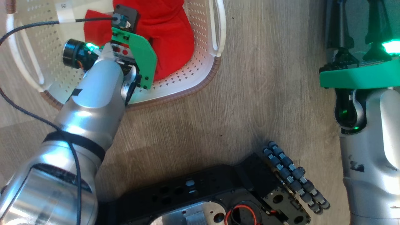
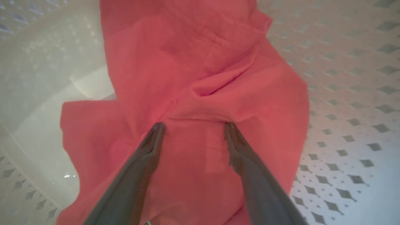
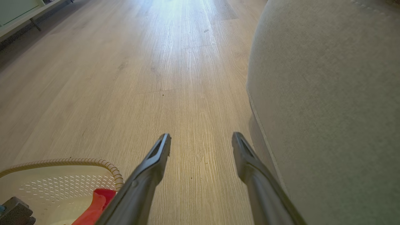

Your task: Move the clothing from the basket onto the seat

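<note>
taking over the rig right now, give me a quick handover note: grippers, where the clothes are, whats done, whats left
Left gripper: open, down inside the small cream perforated plastic basket, fingertips against the bright red soft fabric clothing with a fold between them, not closed on it.
Right gripper: open and empty, over the wood floor beside the large grey upholstered seat.
Done: the reach into the basket.
Left: close on the clothing, lift it out, carry it to the seat, release; go back if any fabric remains in the basket.

Left gripper (image 2: pixel 194 125) and right gripper (image 3: pixel 201 135), fingers apart.
</note>
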